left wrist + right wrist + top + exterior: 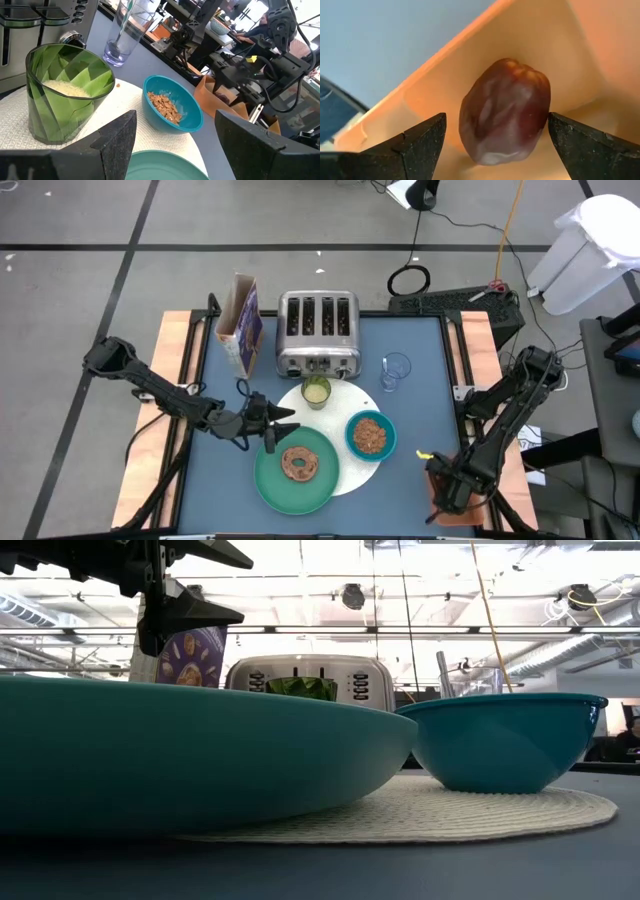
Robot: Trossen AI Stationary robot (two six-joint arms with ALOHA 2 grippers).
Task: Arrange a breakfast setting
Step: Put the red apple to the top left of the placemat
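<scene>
A green plate [270, 480] holds a brown ring pastry [298, 464] and lies partly on the white round disc [340, 402]. A teal bowl [371, 435] of brown flakes and a yellow-green cup [316, 391] stand on the disc. A clear glass [395, 372] stands to the right of it, with a thin stem inside [121, 27]. My left gripper [285, 420] is open and empty over the plate's far left rim. My right gripper [497, 120] is open inside an orange bin [580, 55]. Its fingers stand on either side of the dark red fruit [505, 110], which lies on the bin's floor.
A silver four-slot toaster [317, 332] stands at the table's far middle, with a purple cereal box [240, 325] to its left. The orange bin [455, 505] is at the table's near right corner. Bare blue table surface shows left of the plate [215, 490].
</scene>
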